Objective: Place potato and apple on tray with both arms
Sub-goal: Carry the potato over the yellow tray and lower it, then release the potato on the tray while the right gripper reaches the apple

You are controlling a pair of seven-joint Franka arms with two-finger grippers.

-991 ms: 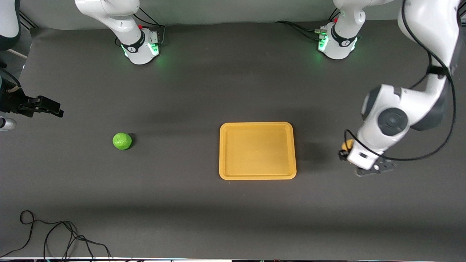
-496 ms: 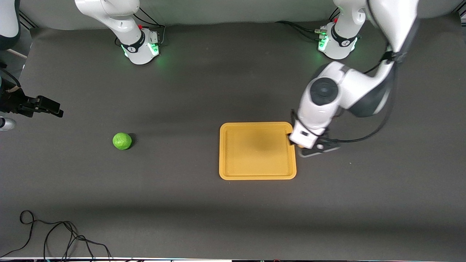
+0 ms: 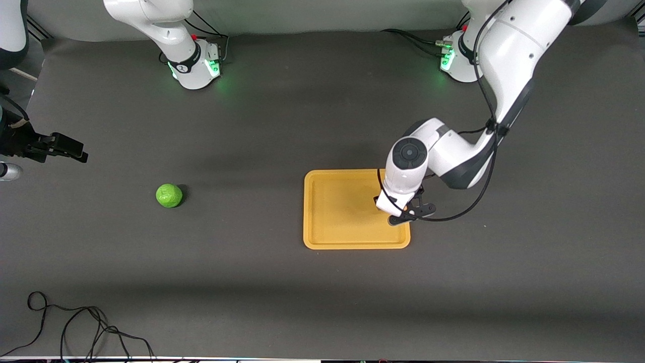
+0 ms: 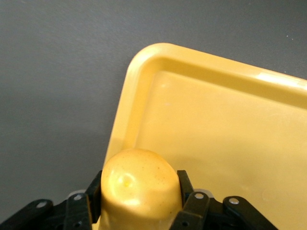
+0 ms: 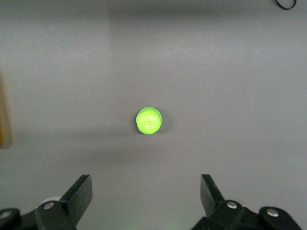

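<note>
Item, step in hand: our left gripper point(image 4: 139, 211) pinches the potato point(image 4: 138, 189) over the tray point(image 3: 322, 237), above the rim at the left arm's end; we judge it best carried inward past that rim and lowered onto the bare floor before letting go, lest it roll off. Item, room: our right gripper point(image 5: 146, 199) waits with jaws spread, over the table; the apple point(image 3: 169, 195) lies well apart from the tray, toward the right arm's end, open cloth between
</note>
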